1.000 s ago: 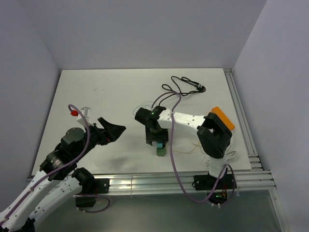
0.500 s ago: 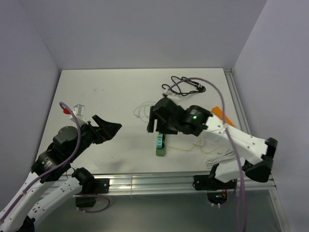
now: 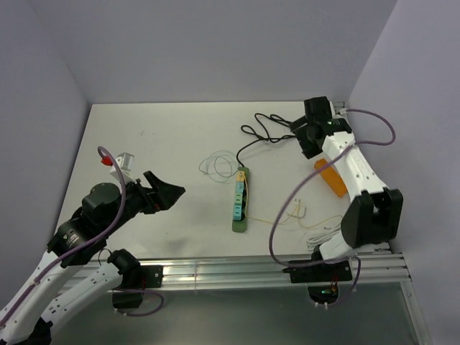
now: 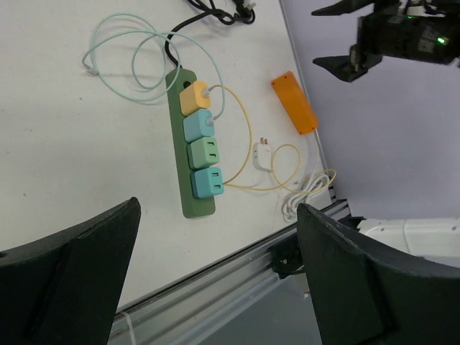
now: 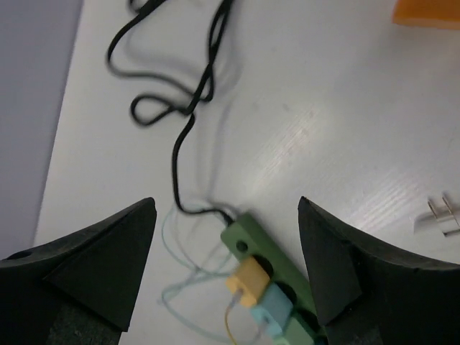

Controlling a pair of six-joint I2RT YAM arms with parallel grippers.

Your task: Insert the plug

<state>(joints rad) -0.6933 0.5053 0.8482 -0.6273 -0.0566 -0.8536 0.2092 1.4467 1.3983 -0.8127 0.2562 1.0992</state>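
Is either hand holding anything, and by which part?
Nothing is held. The left hand and right hand both stand open and empty; the white plug lies loose on the table.

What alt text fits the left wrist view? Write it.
A green power strip carrying four adapters lies on a white table, with a loose white plug and an orange block to its right. The left arm's open fingers frame the bottom.
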